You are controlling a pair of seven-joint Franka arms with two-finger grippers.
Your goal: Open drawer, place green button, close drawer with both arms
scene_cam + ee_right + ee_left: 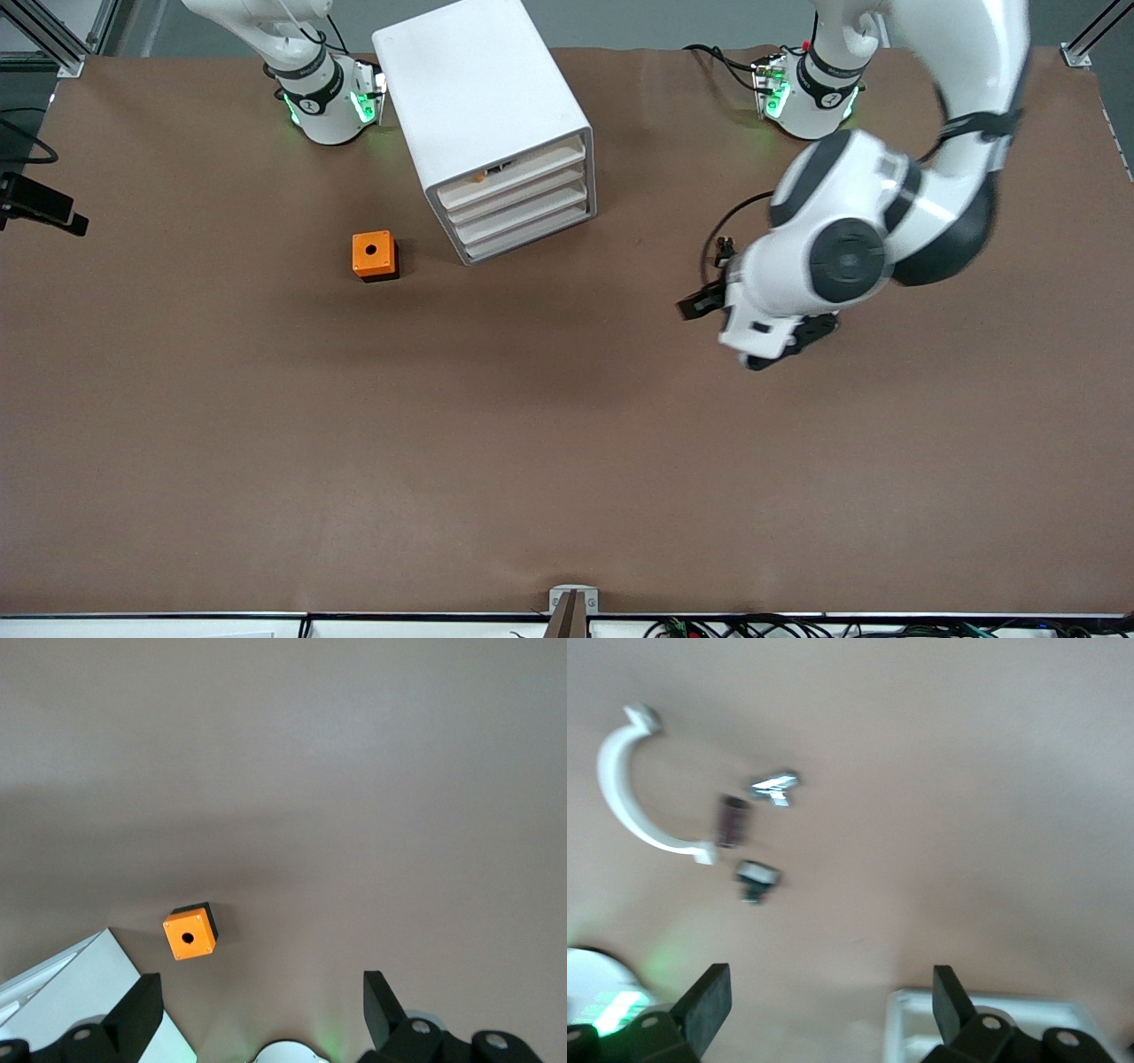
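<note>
Two grippers, both spread wide and holding nothing.

Nearest the front camera: left gripper [828, 985], hanging over the table [567, 461] at about three o'clock from the table's middle, fingers [709, 992] far apart. Below it, a scatter of small parts caught only by the left wrist view and hidden under the arm from the front camera:
- white curved clip [622, 793]
- silvery bit [775, 787]
- dark stub [732, 819]
- closest to the fingertips, a tiny piece with green on it [756, 880], probably the button, though too blurred to be sure, and with no readable long axis

Farther off, at about ten o'clock from the table's middle: orange box [373, 254], no part of this job.

Beside it, near twelve o'clock: white cabinet [483, 97], front turned toward roughly five o'clock, every level pushed in. Drawer [518, 210] among the levels under the top one, at about ten o'clock from the left gripper and well apart from it.

Farthest: right gripper [257, 988], waiting up near its own base, looking down on the orange box and a corner of the cabinet.

Judged from this layout:
- button on the left gripper's side, almost under it
- drawer closer to the right arm's base
- sensible split: right for the pull, left for the pick
</note>
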